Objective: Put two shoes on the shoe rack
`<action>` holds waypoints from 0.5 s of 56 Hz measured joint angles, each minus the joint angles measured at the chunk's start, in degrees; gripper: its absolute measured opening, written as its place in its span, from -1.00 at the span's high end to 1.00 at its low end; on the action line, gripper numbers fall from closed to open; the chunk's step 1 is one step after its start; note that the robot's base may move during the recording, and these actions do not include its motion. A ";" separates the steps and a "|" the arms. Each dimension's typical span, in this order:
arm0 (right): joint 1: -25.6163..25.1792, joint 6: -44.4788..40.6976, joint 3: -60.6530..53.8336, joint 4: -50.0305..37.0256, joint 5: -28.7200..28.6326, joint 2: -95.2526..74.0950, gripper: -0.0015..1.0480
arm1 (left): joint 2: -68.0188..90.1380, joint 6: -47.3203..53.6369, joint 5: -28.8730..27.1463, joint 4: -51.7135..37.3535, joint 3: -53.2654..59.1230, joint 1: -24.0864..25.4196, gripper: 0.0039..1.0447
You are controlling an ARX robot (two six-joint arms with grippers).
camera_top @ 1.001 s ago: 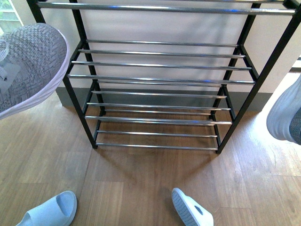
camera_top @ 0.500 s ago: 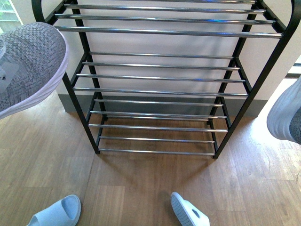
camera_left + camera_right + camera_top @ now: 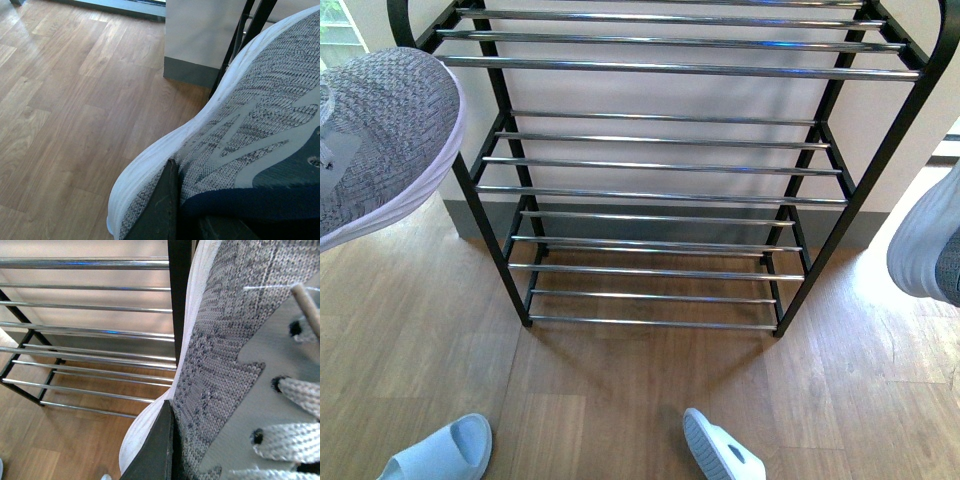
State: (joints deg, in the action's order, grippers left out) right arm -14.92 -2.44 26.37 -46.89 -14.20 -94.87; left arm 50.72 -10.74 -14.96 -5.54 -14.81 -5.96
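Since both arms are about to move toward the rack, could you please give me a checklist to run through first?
1. The left sneaker hangs off the floor, the left arm's finger against it: ok.
2. The right sneaker hangs off the floor, the right arm's finger against it: ok.
3. The shoe rack bars in view are free of shoes: ok.
4. The left slide and right slide lie apart from the rack: ok.
5. Grip firmness: cannot tell.

Left claw finger [image 3: 160, 210] and right claw finger [image 3: 156, 450] look flat, matte black, perhaps scuffed.
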 joint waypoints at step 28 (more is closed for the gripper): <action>0.00 0.00 -0.02 0.00 -0.02 -0.07 0.95 | 0.00 -0.02 0.02 0.02 0.04 0.00 0.97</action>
State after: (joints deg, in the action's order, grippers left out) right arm -14.92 -2.44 26.35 -46.89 -14.22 -94.94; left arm 50.72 -10.76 -14.94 -5.52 -14.76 -5.96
